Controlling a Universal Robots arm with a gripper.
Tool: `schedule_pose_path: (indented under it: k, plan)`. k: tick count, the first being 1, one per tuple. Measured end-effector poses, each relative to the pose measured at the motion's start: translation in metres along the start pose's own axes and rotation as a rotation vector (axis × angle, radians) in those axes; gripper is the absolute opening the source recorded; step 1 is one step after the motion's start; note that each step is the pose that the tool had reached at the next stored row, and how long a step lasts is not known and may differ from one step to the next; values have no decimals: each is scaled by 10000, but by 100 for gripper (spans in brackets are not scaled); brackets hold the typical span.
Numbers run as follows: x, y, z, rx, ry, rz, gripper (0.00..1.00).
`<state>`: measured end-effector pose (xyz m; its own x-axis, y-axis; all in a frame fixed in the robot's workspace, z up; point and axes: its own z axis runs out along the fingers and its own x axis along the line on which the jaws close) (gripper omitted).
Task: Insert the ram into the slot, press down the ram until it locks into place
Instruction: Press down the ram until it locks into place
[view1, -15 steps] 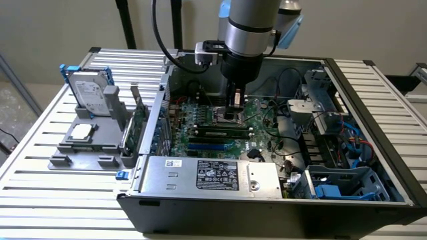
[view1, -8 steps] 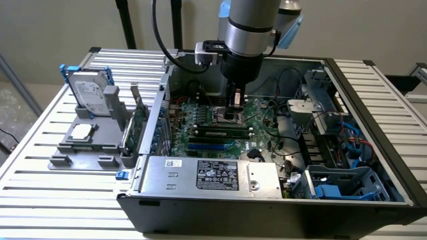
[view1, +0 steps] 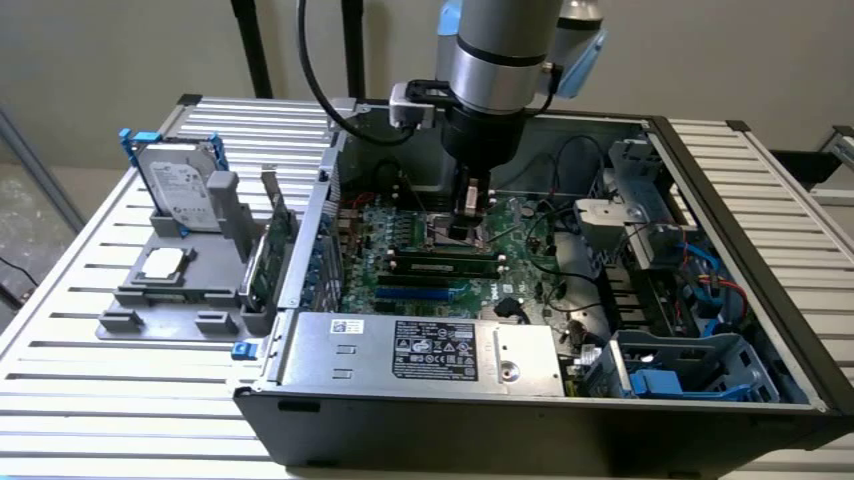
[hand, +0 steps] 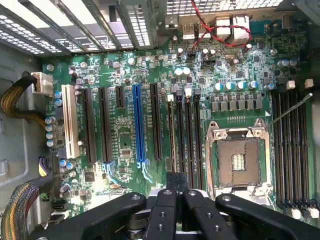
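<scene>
Standing on edge in a memory socket, the ram (view1: 443, 264) is seen at the middle of the exterior view's frame, inside the open computer case (view1: 534, 425), just above the blue slot (view1: 420, 293) in that picture. Its long axis runs across the frame, from the exterior view's left to the exterior view's right, parallel to the blue slot. The gripper (view1: 466, 232) is found low over the board, above the half of the ram toward the exterior view's right and a little higher in the frame than the stick. The ram thus lies just below the fingertips and stretches away toward the exterior view's left. Whether the tips touch the ram's top edge cannot be told; they are judged to be at it or just beside it.

The pincer is drawn fully together. In the wrist view the fingers (hand: 167, 215) are pressed against one another with nothing held between them. Their tip is set at the near end of the slot (hand: 173, 135), the one of its group that lies nearest the blue slot. That slot looks filled by a thin strip seen edge-on, taken to be the ram, though this is not certain. Whether its pale end clips (hand: 171, 97) are closed cannot be told.

One arm, one gripper and one ram are counted, so no question of a nearer arm arises. Four black memory slots are counted by the gripper and four more beyond the processor socket (hand: 237, 160), eight in all and all parallel, with one blue slot
</scene>
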<state>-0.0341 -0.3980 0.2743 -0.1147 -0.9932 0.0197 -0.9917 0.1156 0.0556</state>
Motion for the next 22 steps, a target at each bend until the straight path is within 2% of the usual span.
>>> schedule_pose_path:
  k: [7, 22]
  plan:
    - [0, 0, 3, -11, 6, 911, 11]
    - [0, -1, 12, -22, 88, 2751, 11]
